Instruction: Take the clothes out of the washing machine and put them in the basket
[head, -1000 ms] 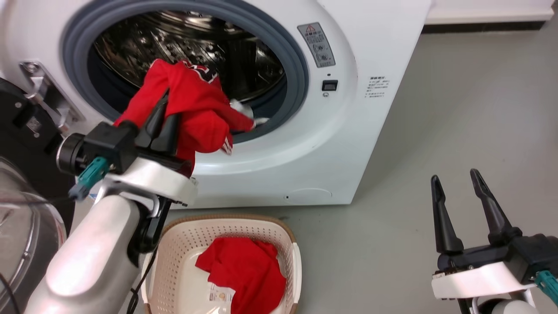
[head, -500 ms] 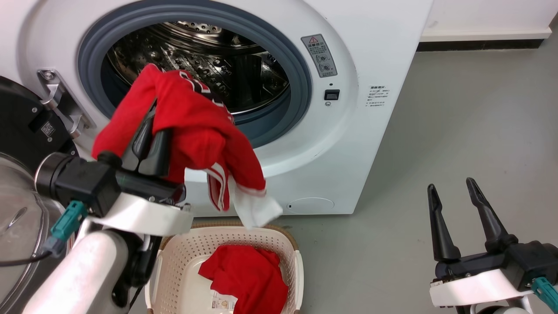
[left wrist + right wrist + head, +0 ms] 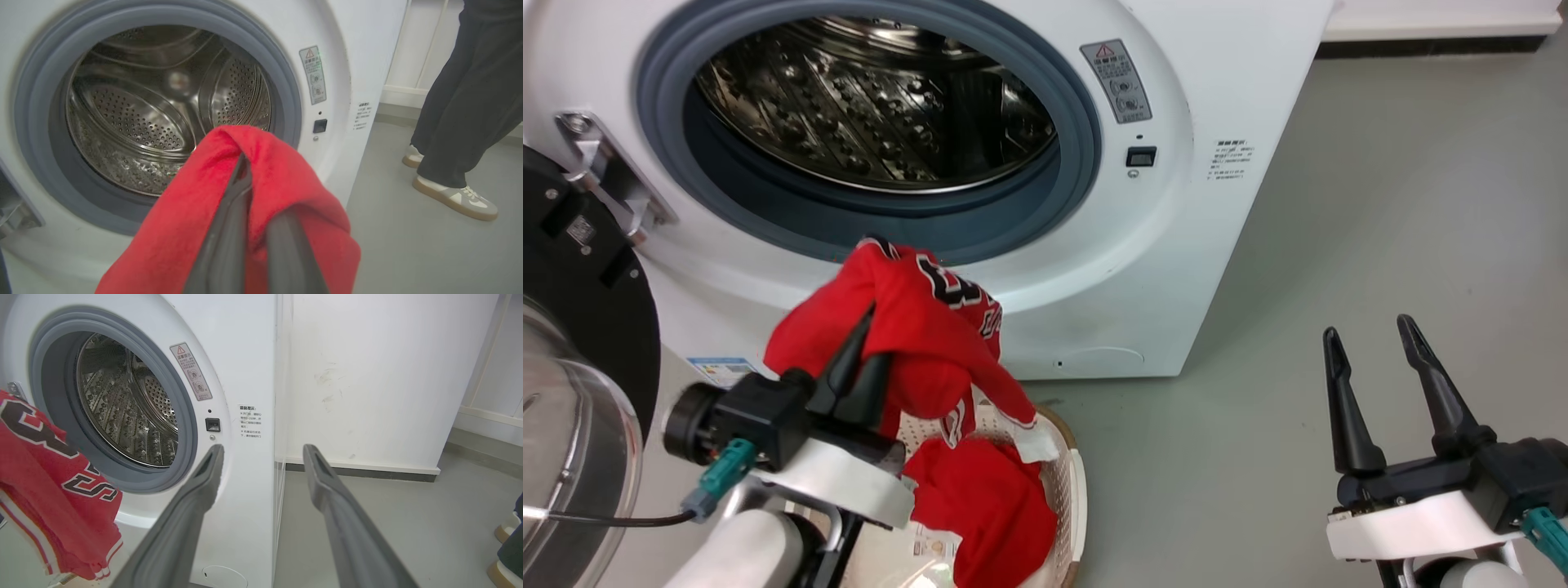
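My left gripper [image 3: 872,331] is shut on the red jersey [image 3: 915,327], whose black-white numerals and white trim face up. The jersey hangs over the cream basket [image 3: 1072,482], its lower end touching the plain red garment [image 3: 984,510] that lies inside. In the left wrist view the red jersey [image 3: 261,192] drapes over my two closed fingers [image 3: 241,192]. The washing machine [image 3: 1176,204] stands behind, its steel drum [image 3: 866,114] bare. In the right wrist view the jersey [image 3: 49,498] hangs left of the drum [image 3: 122,416]. My right gripper [image 3: 1368,336] stands open above the floor, holding nothing.
The glass porthole door [image 3: 572,457] hangs open at the far left beside my left arm. Grey floor [image 3: 1380,204] spreads to the right of the machine. A person's legs and shoes [image 3: 453,192] stand to the right of the machine, near a white wall [image 3: 388,375].
My left gripper has carried the jersey out of the drum opening and down over the basket. The right gripper has stayed where it was, open.
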### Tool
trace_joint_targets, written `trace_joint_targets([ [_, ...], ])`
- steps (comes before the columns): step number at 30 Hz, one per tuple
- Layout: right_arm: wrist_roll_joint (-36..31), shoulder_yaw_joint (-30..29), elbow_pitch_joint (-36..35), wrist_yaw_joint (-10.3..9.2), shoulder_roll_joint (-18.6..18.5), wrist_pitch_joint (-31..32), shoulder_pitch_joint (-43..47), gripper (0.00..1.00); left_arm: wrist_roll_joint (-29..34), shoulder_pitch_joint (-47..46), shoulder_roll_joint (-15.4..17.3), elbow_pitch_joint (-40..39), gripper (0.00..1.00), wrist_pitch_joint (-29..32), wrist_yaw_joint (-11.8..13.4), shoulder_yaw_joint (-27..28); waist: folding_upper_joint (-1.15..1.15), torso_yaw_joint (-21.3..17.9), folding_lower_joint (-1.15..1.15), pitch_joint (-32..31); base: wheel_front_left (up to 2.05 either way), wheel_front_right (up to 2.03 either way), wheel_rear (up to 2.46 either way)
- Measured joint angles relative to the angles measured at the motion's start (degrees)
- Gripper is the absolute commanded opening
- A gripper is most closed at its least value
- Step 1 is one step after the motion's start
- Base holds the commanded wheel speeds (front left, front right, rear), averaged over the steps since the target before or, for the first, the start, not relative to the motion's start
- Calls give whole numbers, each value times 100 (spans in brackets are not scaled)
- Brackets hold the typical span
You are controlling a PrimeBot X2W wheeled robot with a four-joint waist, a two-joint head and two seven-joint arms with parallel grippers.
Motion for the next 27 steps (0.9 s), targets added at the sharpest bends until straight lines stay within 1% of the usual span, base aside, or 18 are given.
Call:
trace_joint_targets([
  [8,-75,-24,-88,0,0,0,-260,100,-169,136,-392,1095,0,-181,-278,-193,0,-74,0,432,0,0,0],
  [10,-92,-36,-111,0,1,0,-341,100,-316,177,-563,1452,0,-218,-392,-197,0,-95,0,565,0,0,0],
  [15,-105,-45,-166,0,-1,1,-498,100,-304,56,-853,2503,0,-283,-717,-261,0,-153,0,930,0,0,0],
  [20,-107,-82,-237,0,1,0,-700,100,-266,-327,-1184,3717,0,-300,-1032,-298,0,-210,1,1342,0,0,0],
  [27,-147,-74,-375,0,1,0,-1071,100,-159,-1257,-1645,5510,0,-302,-1412,-270,0,-278,1,2037,0,0,0],
])
